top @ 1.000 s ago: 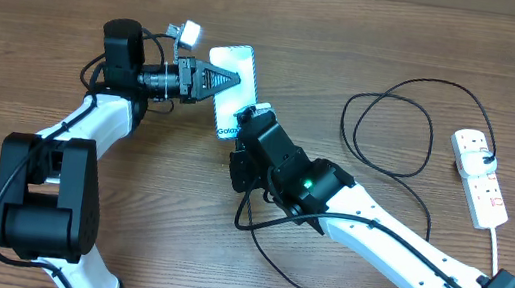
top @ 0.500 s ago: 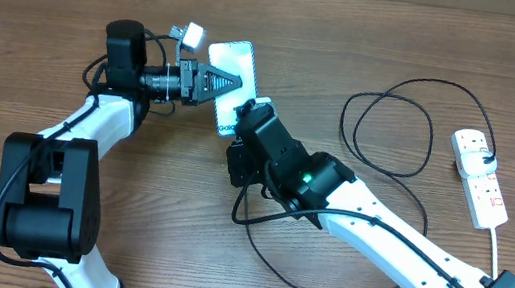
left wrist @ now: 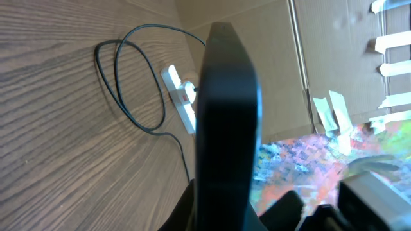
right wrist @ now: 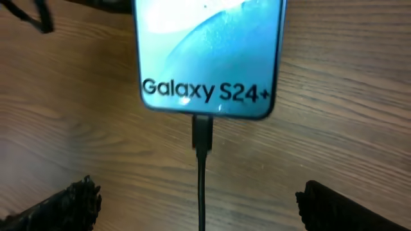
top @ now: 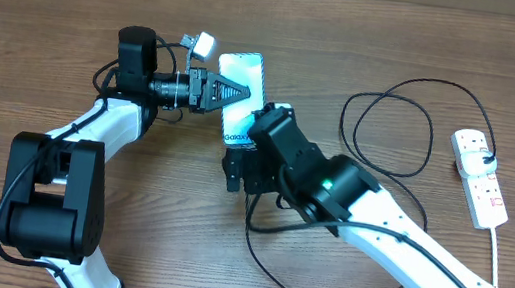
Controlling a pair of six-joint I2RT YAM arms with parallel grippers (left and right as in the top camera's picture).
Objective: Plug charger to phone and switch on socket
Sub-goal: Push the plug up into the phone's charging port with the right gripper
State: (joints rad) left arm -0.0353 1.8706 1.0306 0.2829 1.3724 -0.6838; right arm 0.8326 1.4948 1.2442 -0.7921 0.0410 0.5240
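Neatly, a thin black charger [right wrist: 201,138] enters the slim phone [right wrist: 209,51] — glossy-screened.

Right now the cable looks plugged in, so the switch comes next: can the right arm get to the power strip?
Probably yes. The right gripper is open and empty, and the power strip lies on that arm's side, with only loops of slack cable on the table between.
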